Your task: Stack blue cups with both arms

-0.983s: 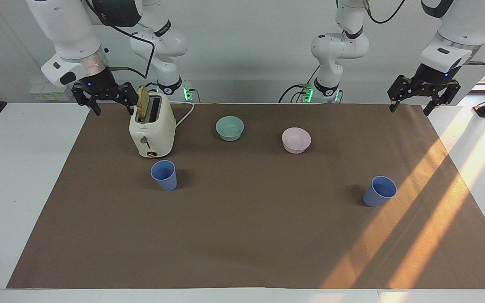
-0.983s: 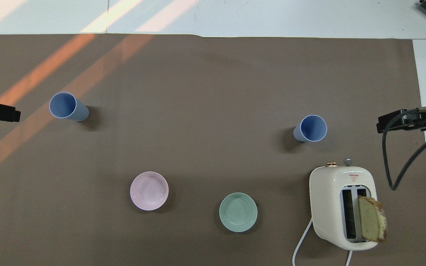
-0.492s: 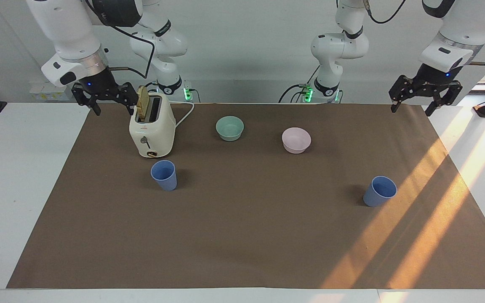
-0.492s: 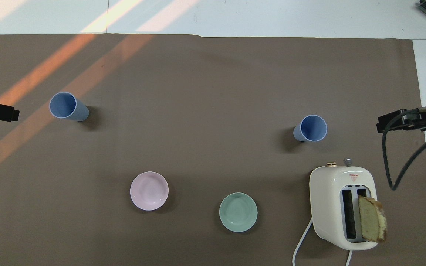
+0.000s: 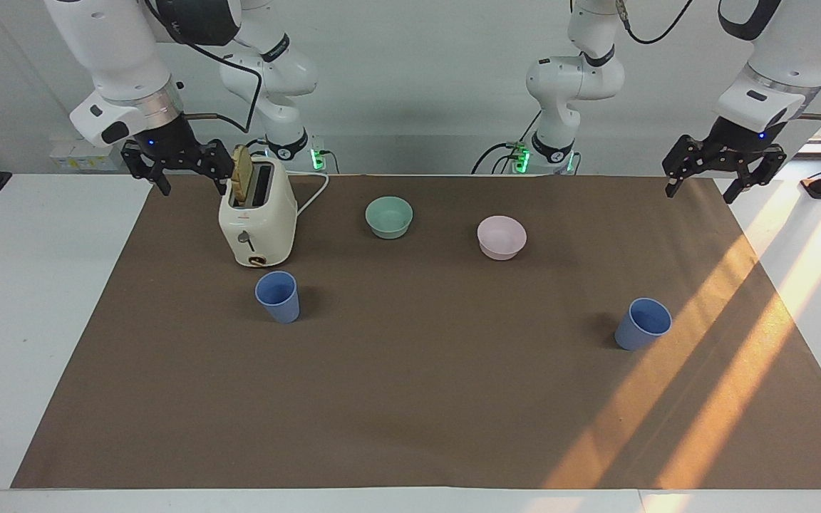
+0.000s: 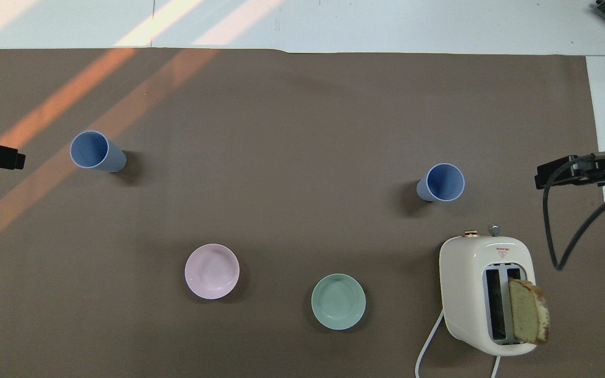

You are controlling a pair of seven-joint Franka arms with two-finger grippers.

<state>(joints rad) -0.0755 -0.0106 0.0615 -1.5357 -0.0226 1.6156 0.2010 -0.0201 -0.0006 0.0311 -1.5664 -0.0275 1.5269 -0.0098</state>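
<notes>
Blue cups (image 5: 278,296) (image 5: 643,323) upright, well apart on brown mat (image 5: 410,399). Left gripper (image 5: 721,184) and right gripper (image 5: 179,173) raised over opposite sides of the mat, about midway along, fingers spread, empty.

White table (image 5: 33,299) under a brown mat (image 5: 410,399). On the mat: two blue cups, one (image 5: 277,296) just beside the toaster (image 5: 257,214), the other (image 5: 643,323) toward the left arm's end. Green bowl (image 5: 389,216) and pink bowl (image 5: 501,237) nearer the robots.

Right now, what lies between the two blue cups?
Nothing: in the overhead view only bare brown mat runs from one blue cup to the other. The pink bowl and green bowl sit nearer the robots.
</notes>
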